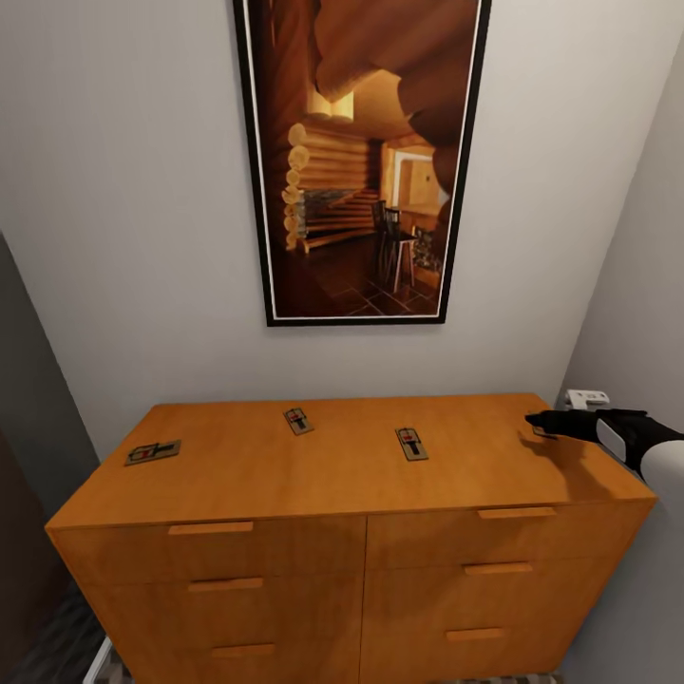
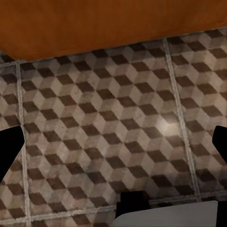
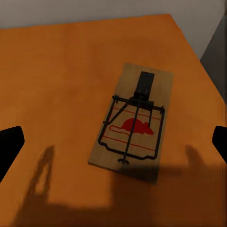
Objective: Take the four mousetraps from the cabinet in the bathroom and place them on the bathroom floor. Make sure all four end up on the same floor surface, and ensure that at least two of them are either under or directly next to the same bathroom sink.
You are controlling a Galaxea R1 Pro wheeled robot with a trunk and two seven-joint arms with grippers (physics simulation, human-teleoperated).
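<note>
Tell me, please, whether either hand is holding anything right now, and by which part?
Nothing is held. The right hand hangs open above a mousetrap lying on the cabinet top; the left hand is open over the tiled floor.

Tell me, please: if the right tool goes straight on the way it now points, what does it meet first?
Probably the mousetrap lying flat on the cabinet top, centred between the open fingers. Depth is unclear, but nothing shows between the right tool and it.

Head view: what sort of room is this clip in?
Likely a narrow corner of a home; bathroom fixtures aren't visible. A low wooden cabinet with drawers stands against a pale wall under a framed picture of a log-cabin interior, and the floor has cube-patterned tiles.
</note>
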